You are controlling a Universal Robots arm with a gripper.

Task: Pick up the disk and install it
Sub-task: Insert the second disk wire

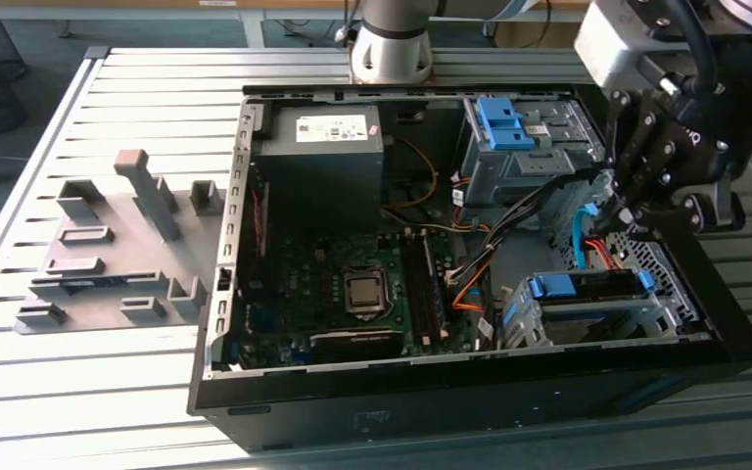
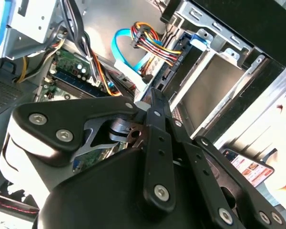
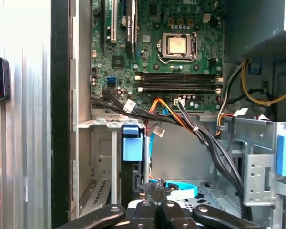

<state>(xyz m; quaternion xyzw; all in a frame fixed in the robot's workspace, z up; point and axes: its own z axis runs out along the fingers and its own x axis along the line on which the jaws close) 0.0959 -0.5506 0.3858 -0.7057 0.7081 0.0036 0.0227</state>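
Here the hand hovers inside the case.

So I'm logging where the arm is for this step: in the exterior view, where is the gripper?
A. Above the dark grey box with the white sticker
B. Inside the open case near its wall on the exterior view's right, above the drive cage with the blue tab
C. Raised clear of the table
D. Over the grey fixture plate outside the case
B: the gripper hangs inside the open computer case, just above the drive cage with the blue tab.
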